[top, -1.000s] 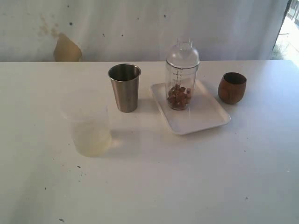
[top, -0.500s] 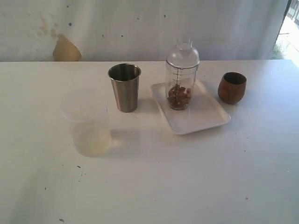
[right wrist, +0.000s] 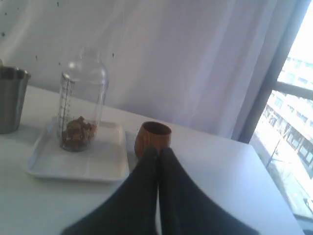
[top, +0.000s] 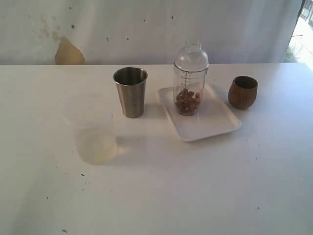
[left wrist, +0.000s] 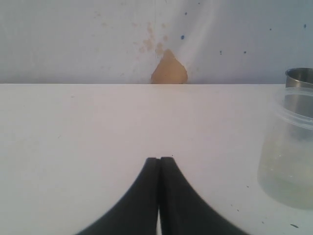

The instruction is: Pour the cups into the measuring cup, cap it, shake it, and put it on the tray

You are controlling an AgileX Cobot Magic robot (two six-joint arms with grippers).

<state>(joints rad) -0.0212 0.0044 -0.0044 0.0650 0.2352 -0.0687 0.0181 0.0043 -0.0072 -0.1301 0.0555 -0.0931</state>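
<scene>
Exterior view has the measuring cup (top: 190, 81) standing upright on the white tray (top: 215, 125), toward the tray's back-left part. The clear domed lid (top: 191, 55) sits on top of it and there's a little heap of brown chunks (top: 187, 102) at the bottom. You can see the graduation lines running down its side.

The steel tumbler (top: 130, 91) is upright on the white table (top: 195, 186) just beside the tray's left edge, not touching it as far as I can see. The dark wooden cup (top: 242, 91) is on the table off the tray's right side, also upright and near it. Further left and closer to the camera is a faint translucent cup (top: 93, 132) with something pale in the bottom, well apart from the tray.

Left wrist view: the left gripper (left wrist: 159, 161) has its two black fingers pressed flat together, gripping nothing. There's bare table ahead of them and the translucent cup off to one side.

Right wrist view: the right gripper (right wrist: 157, 152) is the same deal, fingers squeezed together and empty. It's pointing toward the wooden cup, with the tray and the capped measuring cup beside that.
</scene>
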